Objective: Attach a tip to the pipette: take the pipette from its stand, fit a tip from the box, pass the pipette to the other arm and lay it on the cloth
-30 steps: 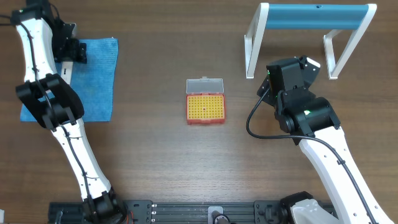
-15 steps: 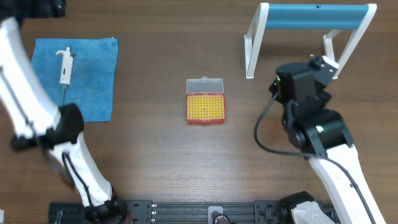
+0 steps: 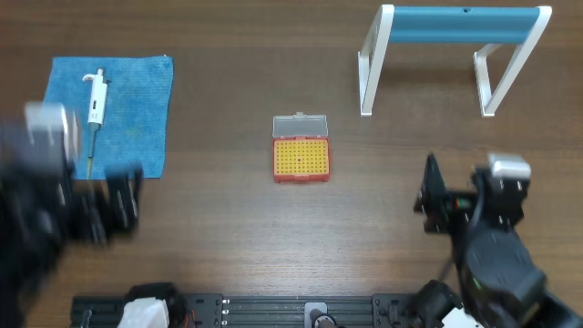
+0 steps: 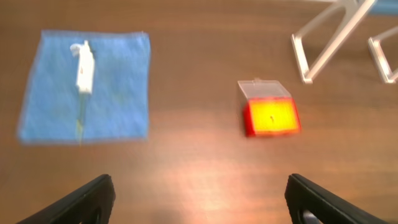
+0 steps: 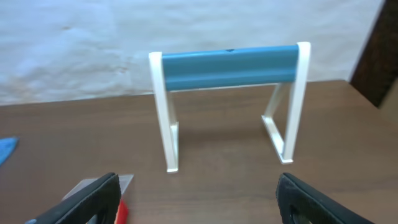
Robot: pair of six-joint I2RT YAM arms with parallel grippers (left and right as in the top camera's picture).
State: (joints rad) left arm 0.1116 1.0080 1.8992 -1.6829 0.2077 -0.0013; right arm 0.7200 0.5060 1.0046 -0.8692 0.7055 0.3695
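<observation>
The white pipette [image 3: 95, 98] lies on the blue cloth [image 3: 132, 118] at the table's far left, its thin yellowish tip pointing toward the near edge. Nothing holds it. My left gripper [image 4: 199, 186] is open and empty, drawn back on the near side of the cloth; its wrist view takes in the pipette [image 4: 83, 62] and cloth [image 4: 112, 93]. The tip box [image 3: 301, 157], orange with its clear lid folded back, sits mid-table. My right gripper [image 5: 198, 186] is open and empty, raised near its base, facing the stand [image 5: 230, 67].
The white stand with a blue crossbar [image 3: 465, 25] occupies the far right of the table. The left arm [image 3: 55, 196] is a blur at the near left, and the right arm [image 3: 487, 232] is folded at the near right.
The left arm has let go of the pipette on the cloth and swung back toward its base. The right arm has also pulled back from the stand toward the near edge.
</observation>
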